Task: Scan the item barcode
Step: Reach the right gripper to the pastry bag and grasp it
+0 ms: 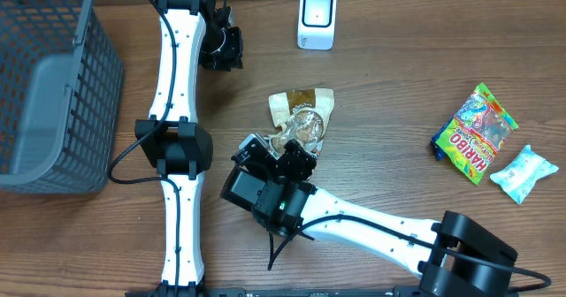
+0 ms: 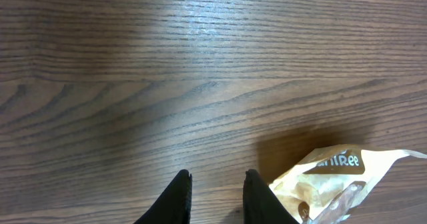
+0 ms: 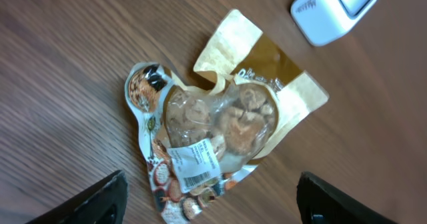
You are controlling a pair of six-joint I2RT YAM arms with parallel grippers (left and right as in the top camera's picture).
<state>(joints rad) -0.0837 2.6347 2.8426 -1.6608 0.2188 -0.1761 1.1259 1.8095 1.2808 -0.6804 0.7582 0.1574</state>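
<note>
Overhead: pouch (image 1: pixel 302 120) lies on the counter (image 1: pixel 389 94), apart from the scanner (image 1: pixel 317 19), right jaws at its near end. Left wrist: left jaws slightly spread, empty, pouch corner beside them. Right wrist: right jaws spread wide, pouch lying between, barcode (image 3: pixel 197 174) up

A: Setting? Quick.
B: Mock shop checkout, lab rig. Grey mesh shopping basket (image 1: pixel 93 94) at the edge of the wood-grain bench (image 1: pixel 389 76), white barcode scanner (image 1: pixel 317 19) standing at the back.
A: Goods?
B: Packaged snacks: Haribo bag (image 1: pixel 475 133), small white packet (image 1: pixel 523 173), snack pouch (image 1: pixel 302 120) with a stuck-on barcode label (image 3: pixel 193 165). Two white robot arms (image 1: pixel 172 58) over it all.
</note>
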